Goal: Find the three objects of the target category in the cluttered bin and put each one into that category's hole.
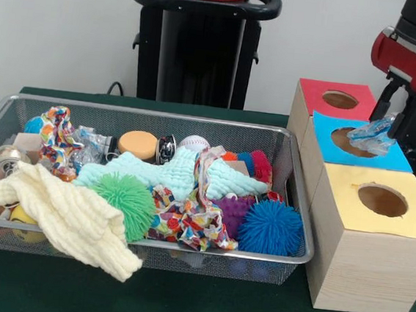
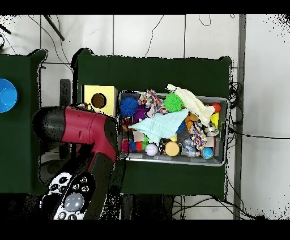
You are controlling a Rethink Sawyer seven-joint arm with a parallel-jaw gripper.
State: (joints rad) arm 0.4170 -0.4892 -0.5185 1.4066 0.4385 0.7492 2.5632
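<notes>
Here the gripper (image 1: 390, 123), its fingers pinching a crumpled plastic bag (image 1: 373, 136) at the blue hole's (image 1: 349, 140) three o'clock rim, risks snagging it there.

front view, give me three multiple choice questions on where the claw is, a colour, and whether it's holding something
1. The claw hangs over which box?
A. the blue-topped box
B. the yellow-topped box
C. the wire bin

2. What colour is the spiky ball at the bin's corner nearest the boxes?
A. orange
B. blue
C. white

3. What is the state of the claw?
A. open and empty
B. shut on a yellow cloth
C. shut on a clear crinkled plastic piece

Answers:
1. A, the claw sits just above the blue-topped box, beside its hole.
2. B, the spiky ball by the wire bin corner is blue.
3. C, the clear crinkled plastic piece hangs from the claw's tips.
</notes>
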